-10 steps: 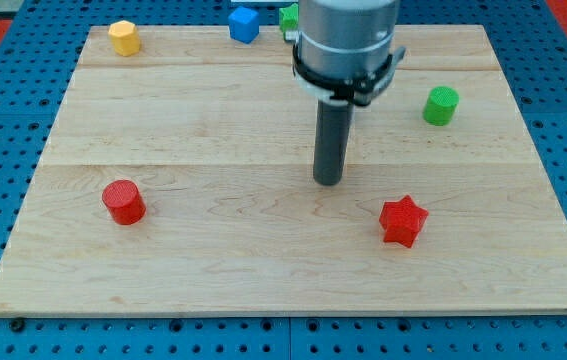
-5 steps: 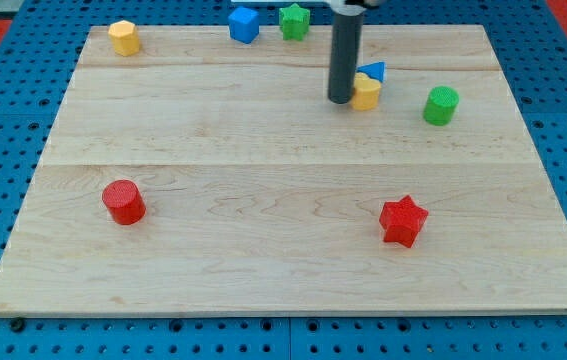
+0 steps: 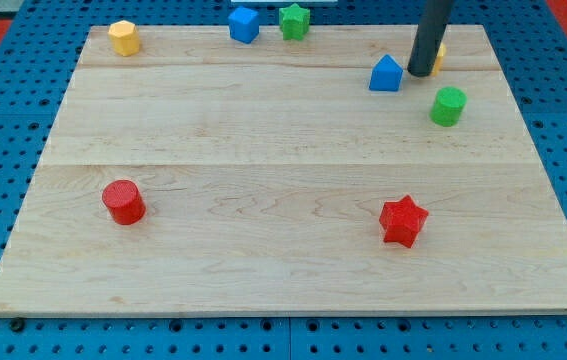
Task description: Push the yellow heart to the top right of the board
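Scanning L to R: yellow block at 10 o'clock, red cylinder at 8, blue cube and green star at 12, all unmoved. Blue wedge block is now left behind. My tip has swept from mid-board up toward 1 o'clock w/ the yellow heart, which peeks out just behind the rod, touching it. No pincer on this rig, rod only. Heart's nearly at the top right corner, I'd say. Green cylinder nudged slightly; red star at 5, unmoved.

The tip sits near the board's top right — the yellow heart mostly hidden behind it.
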